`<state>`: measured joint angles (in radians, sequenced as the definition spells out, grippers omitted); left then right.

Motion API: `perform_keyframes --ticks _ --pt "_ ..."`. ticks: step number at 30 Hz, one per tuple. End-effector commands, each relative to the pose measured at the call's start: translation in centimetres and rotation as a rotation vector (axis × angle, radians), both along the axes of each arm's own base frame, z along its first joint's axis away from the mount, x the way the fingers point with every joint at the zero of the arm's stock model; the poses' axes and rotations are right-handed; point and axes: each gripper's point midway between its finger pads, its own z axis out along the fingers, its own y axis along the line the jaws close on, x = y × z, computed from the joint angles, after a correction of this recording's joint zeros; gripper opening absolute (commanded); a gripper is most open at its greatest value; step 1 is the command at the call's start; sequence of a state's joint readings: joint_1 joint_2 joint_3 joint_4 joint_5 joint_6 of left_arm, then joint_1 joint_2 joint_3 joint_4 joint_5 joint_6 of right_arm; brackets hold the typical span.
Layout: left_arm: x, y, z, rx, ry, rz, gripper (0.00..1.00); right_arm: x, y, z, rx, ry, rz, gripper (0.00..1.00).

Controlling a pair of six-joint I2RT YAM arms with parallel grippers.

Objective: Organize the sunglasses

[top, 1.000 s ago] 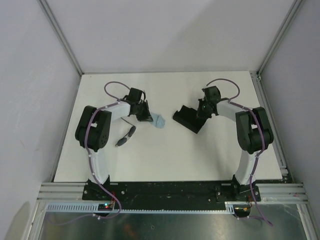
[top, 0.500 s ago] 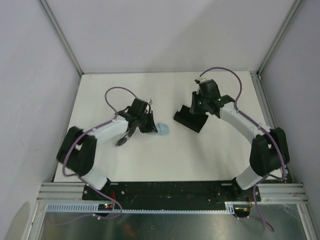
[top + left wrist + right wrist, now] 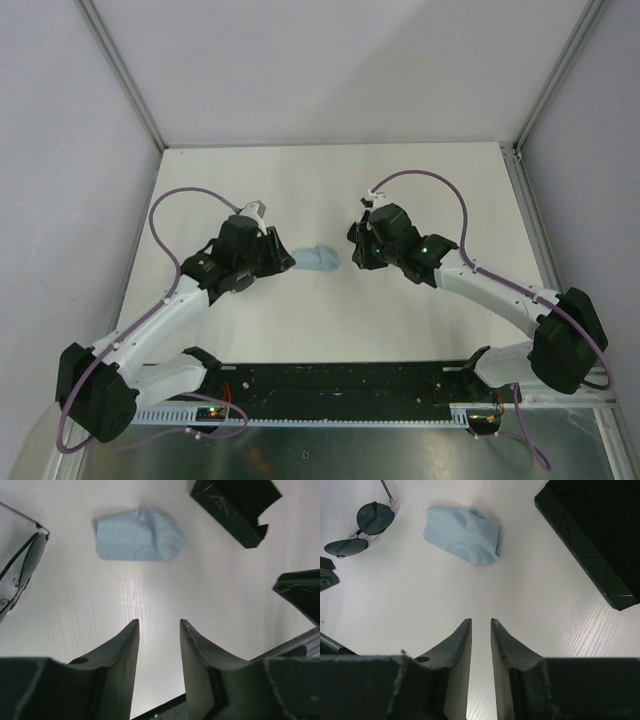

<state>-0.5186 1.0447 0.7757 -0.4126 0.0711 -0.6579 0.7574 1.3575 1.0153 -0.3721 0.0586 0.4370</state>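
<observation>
Two grippers hang low over the white table [image 3: 330, 190], and neither holds or touches anything. The left gripper [image 3: 159, 627] has its jaws set moderately apart, with bare table showing through the gap. The right gripper [image 3: 480, 625] is parted far more narrowly, only a thin strip of table showing between its fingers.

Just ahead of both sets of fingertips the surface is bare. Beyond that strip lies the light blue cloth [image 3: 322, 259], crumpled and apart from each gripper; from above it sits between the two gripper heads, near the middle of the table.

The sunglasses [image 3: 360, 530] lie on the table to the left of the cloth, near it but not touching, with two round dark lenses and one thin temple arm reaching away. The left wrist camera cuts them off at its left edge. From above they are mostly hidden under the left gripper, with one dark lens showing beside it.

The black case [image 3: 600, 535] rests to the right of the cloth with a gap between them, its raised edge facing the cloth; from above the right wrist covers most of it.

Nearest the bases, a band of bare table runs between the arms up to the black rail [image 3: 350, 378]. Farther off, the table shows bare up to the back wall [image 3: 340, 70], with side walls closing both flanks.
</observation>
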Motion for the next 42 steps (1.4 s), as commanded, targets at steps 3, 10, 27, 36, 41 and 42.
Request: perform_keyframes --ticks 3,10,27,36,41,42 --pt "1.4 1.5 -3.4 0.099 0.061 0.113 0.47 2.4 1.0 -0.8 0.017 -0.067 -0.060 0.30" --pt "3.4 1.9 -5.8 0.119 0.027 0.191 0.51 4.1 2.8 -5.0 0.022 -0.047 -0.040 0.31" --pt "6.6 0.5 -12.6 0.218 0.135 0.189 0.49 5.5 4.9 -12.6 0.019 0.033 -0.019 0.33" --pt "7.8 0.8 -13.0 0.237 0.134 0.201 0.48 6.6 3.7 -14.0 0.005 0.053 -0.034 0.28" --pt "8.1 1.4 -13.2 0.236 0.144 0.215 0.45 6.2 4.0 -14.6 -0.007 0.068 0.002 0.22" --pt "8.1 1.5 -13.3 0.236 0.145 0.217 0.44 6.0 4.3 -14.7 -0.006 0.072 0.015 0.19"
